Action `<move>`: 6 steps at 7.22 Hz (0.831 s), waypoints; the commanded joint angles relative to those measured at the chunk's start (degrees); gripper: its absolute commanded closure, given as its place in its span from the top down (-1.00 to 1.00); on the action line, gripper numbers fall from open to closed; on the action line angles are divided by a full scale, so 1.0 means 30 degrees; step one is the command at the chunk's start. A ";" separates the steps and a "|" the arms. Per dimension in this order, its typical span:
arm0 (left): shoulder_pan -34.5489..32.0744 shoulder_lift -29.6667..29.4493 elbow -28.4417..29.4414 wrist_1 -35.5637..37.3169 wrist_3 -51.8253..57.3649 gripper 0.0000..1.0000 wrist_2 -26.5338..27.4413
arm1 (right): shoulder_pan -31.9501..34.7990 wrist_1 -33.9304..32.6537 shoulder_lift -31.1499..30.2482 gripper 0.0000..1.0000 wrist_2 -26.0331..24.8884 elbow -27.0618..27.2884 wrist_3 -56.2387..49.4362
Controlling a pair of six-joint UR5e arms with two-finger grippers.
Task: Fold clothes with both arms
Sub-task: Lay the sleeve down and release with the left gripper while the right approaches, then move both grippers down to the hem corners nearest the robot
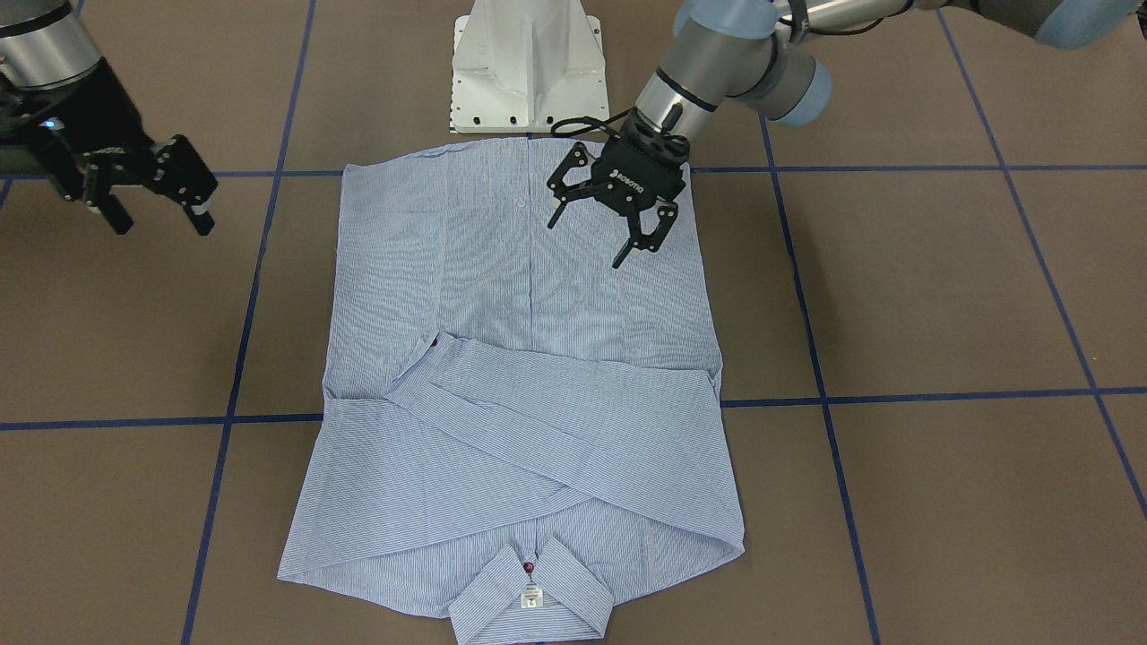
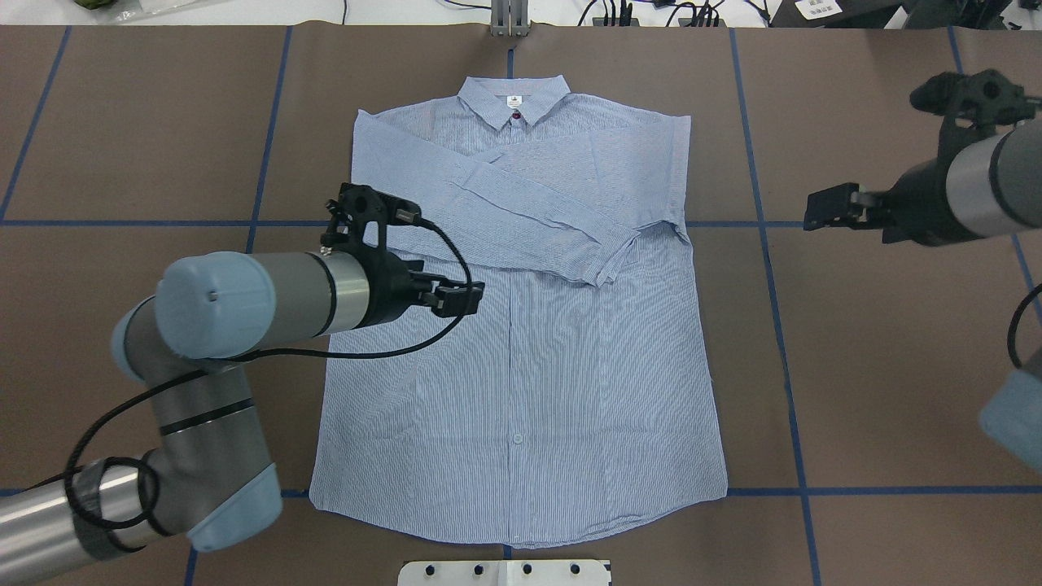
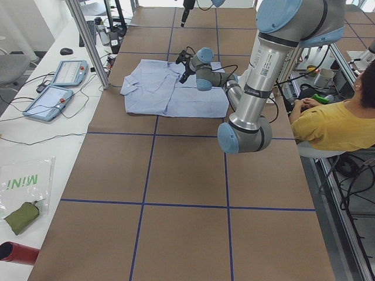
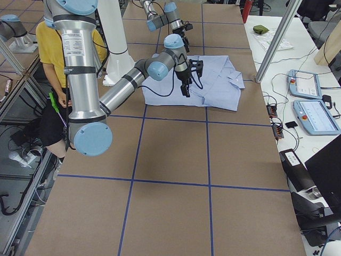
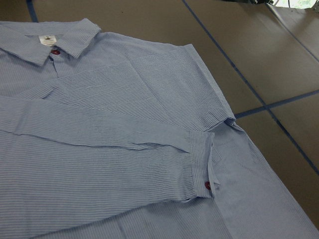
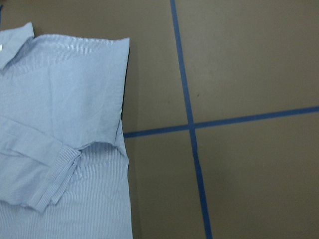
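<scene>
The brown surface point(image 2: 895, 366) is carrying the shirt point(image 2: 537, 366) mid-frame, lying lengthwise with its collar point(image 2: 513, 102) pointing at the overhead view's top. The left gripper point(image 1: 587, 242) above it and the right gripper point(image 1: 159, 219) off to the right are holding their fingers wide, empty.

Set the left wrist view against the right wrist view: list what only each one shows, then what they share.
Only the left wrist view shows the white neck label, the collar button and the cuff button. The right wrist view adds nothing of its own kind, only a wider stretch of bare table beside the shirt. Both show the shirt, a sleeve cuff folded across it, and crossing blue tape lines.
</scene>
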 commanded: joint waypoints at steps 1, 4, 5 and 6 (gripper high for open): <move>0.0302 0.3283 -0.2041 0.0155 -0.0671 1.00 0.0138 | -0.5858 0.0174 -0.1566 1.00 -0.5159 0.1800 0.4812; 0.3832 0.6306 -0.4124 0.0212 -0.5878 1.00 0.2232 | -1.0328 0.4323 -0.5251 1.00 -0.9159 0.1892 0.7495; 0.4777 0.6486 -0.4156 0.1257 -0.6732 1.00 0.2741 | -1.0571 0.4335 -0.5321 1.00 -0.9402 0.1892 0.7673; 0.5395 0.6314 -0.4388 0.3646 -0.7785 1.00 0.2746 | -1.0747 0.4336 -0.5322 1.00 -0.9636 0.1892 0.7791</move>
